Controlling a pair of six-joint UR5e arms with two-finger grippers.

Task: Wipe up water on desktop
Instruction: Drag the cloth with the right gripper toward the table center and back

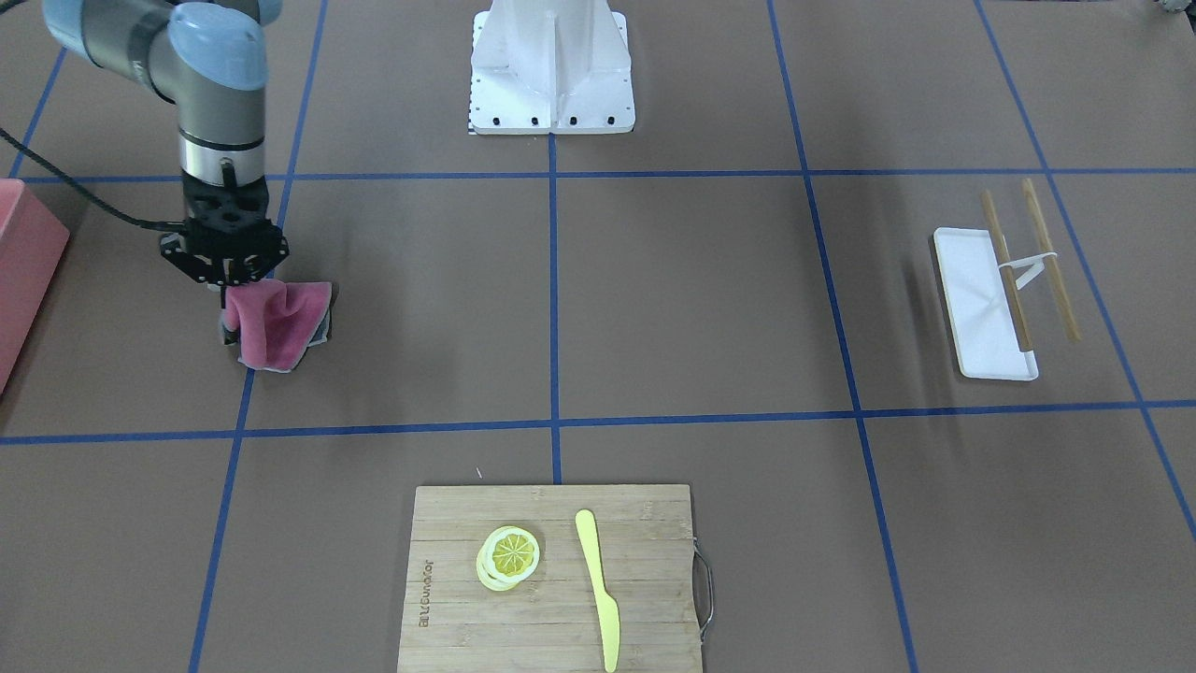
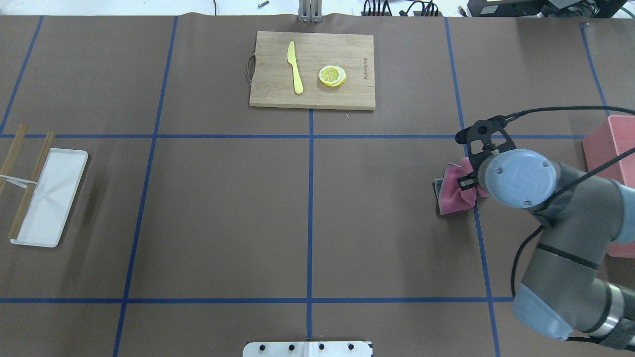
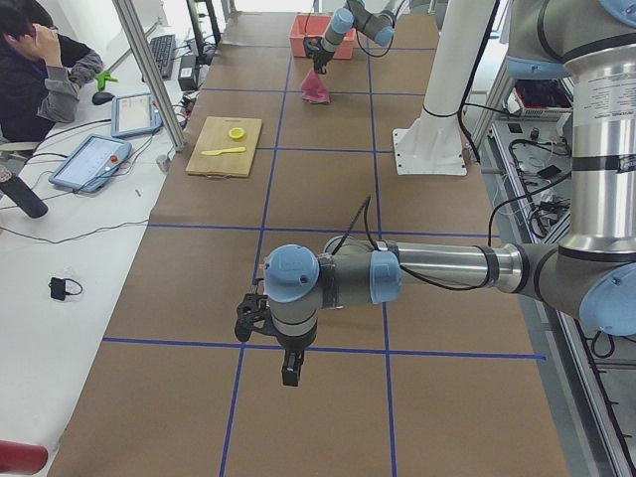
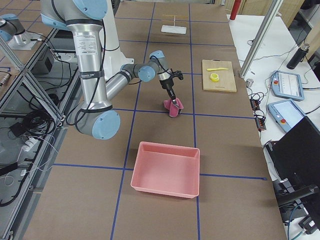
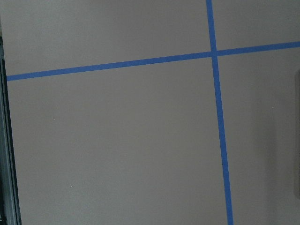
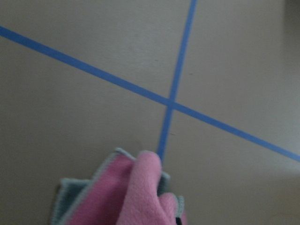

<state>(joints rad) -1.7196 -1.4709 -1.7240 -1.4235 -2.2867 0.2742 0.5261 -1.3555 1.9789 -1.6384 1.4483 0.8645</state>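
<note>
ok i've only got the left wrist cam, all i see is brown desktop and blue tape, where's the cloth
observer: the pink cloth is at the far end of the table, pinched from above by the right end effector.
operator: is it down on the surface
observer: it looks so, its lower folds seem to rest on the desktop beside a blue tape line.
operator: and is my left one holding anything
observer: the left end effector hangs over bare desktop with nothing visible in it, though i can't tell if it's open or shut.
</note>
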